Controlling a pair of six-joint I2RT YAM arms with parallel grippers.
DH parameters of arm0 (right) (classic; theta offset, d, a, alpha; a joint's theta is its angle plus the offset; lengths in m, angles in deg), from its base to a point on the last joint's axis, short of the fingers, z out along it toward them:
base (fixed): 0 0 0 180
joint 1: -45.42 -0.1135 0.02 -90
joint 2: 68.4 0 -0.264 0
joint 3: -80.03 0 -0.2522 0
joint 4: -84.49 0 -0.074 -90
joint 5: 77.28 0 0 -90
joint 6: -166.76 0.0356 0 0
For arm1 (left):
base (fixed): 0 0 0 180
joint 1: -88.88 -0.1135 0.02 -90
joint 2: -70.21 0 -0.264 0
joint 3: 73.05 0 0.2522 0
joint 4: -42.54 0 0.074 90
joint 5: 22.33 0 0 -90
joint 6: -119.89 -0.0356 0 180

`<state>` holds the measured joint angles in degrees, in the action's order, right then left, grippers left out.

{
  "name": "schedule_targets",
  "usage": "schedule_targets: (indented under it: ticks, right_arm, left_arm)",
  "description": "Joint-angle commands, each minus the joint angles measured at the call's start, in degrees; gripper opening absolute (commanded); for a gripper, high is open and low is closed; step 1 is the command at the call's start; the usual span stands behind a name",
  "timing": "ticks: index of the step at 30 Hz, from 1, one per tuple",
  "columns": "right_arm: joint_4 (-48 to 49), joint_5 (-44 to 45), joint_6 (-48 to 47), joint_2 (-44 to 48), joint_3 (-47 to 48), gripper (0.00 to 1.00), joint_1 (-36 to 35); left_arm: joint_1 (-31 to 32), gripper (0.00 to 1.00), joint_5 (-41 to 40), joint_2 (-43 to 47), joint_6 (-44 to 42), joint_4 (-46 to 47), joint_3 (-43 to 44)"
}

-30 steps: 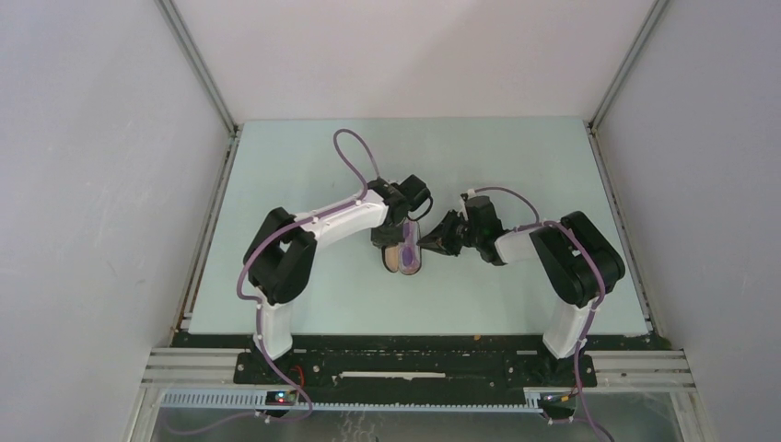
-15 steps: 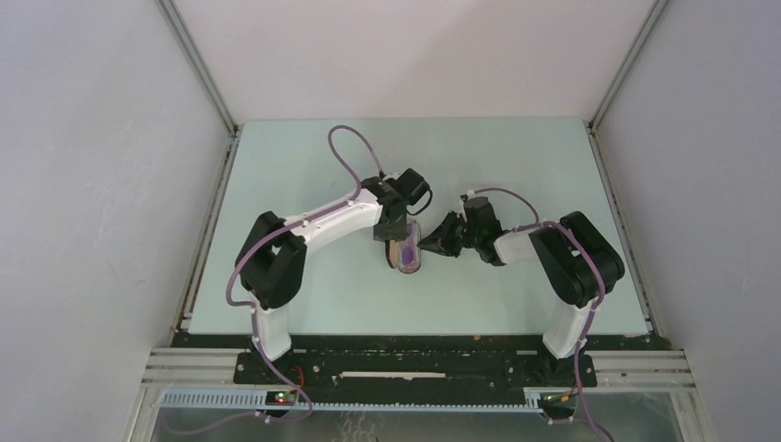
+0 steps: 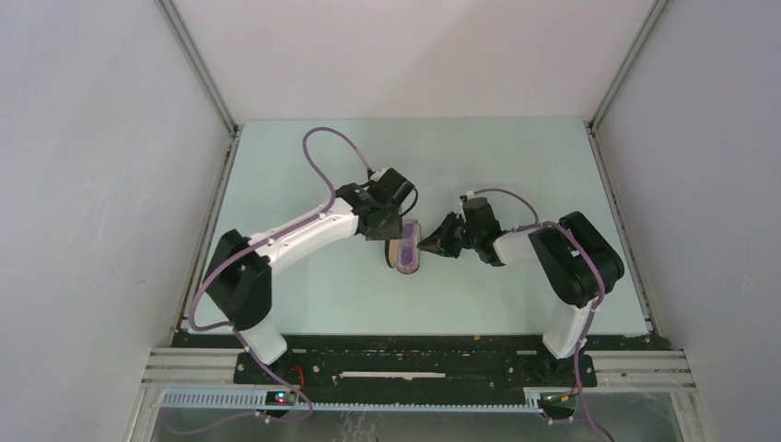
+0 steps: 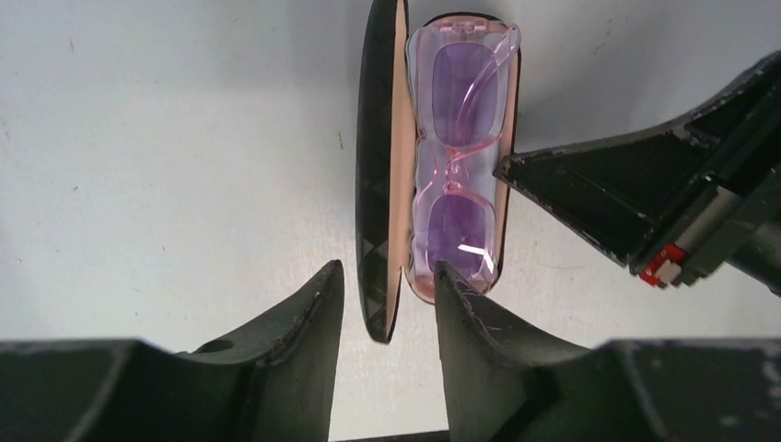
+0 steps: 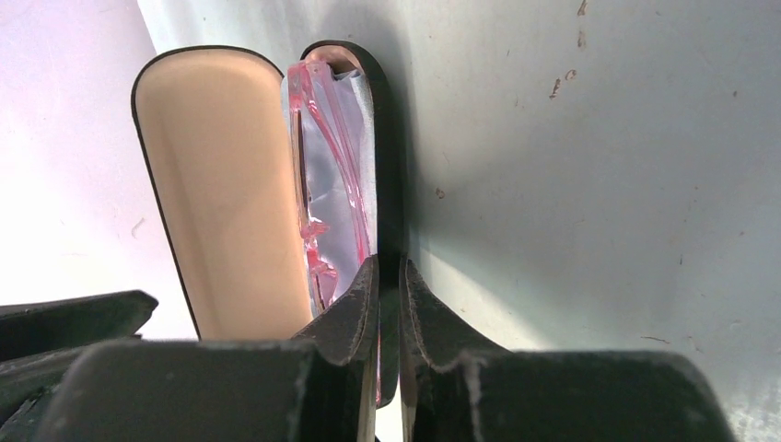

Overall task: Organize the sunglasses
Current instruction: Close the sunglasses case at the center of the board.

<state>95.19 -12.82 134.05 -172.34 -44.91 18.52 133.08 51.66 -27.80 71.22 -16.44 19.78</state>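
Pale green table (image 3: 304, 166), white walls (image 3: 110, 184): we are viewing the sunglasses (image 4: 458, 166) lying inside the open black case (image 5: 391, 138) (tan lining showing). The right gripper (image 5: 387, 265) is pinching the case's rim, while the left gripper (image 4: 387, 270) is hanging parted astride the upright lid (image 4: 373, 184).

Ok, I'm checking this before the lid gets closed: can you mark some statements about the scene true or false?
The sunglasses lie inside the open case. True.
The right gripper pinches the case's rim. True.
The left gripper is clamped on the sunglasses. False: its jaws stand open, either side of the lid's end.
The case sits at the table's far left corner. False: it is near the middle.
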Motion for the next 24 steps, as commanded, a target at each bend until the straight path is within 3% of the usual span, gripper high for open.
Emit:
schedule_targets:
  ticks: [1,8,17,24]
  right_arm:
    - [1.1,0.0,-0.4,2.2,-0.1,0.15,-0.4]
    - [0.8,0.4,-0.8,2.5,-0.1,0.15,-0.6]
    - [0.9,0.4,-0.7,2.3,-0.1,0.15,-0.7]
    - [1.3,0.6,-0.6,2.3,-0.1,0.15,-0.7]
  left_arm:
    - [-2.6,0.43,3.2,8.8,3.0,6.0,-6.0]
    - [-8.1,0.31,6.4,16.1,7.7,15.4,-16.0]
    - [-11.6,0.27,17.1,10.3,10.0,24.1,-18.0]
    - [-12.5,0.23,19.3,8.7,11.4,27.8,-19.8]
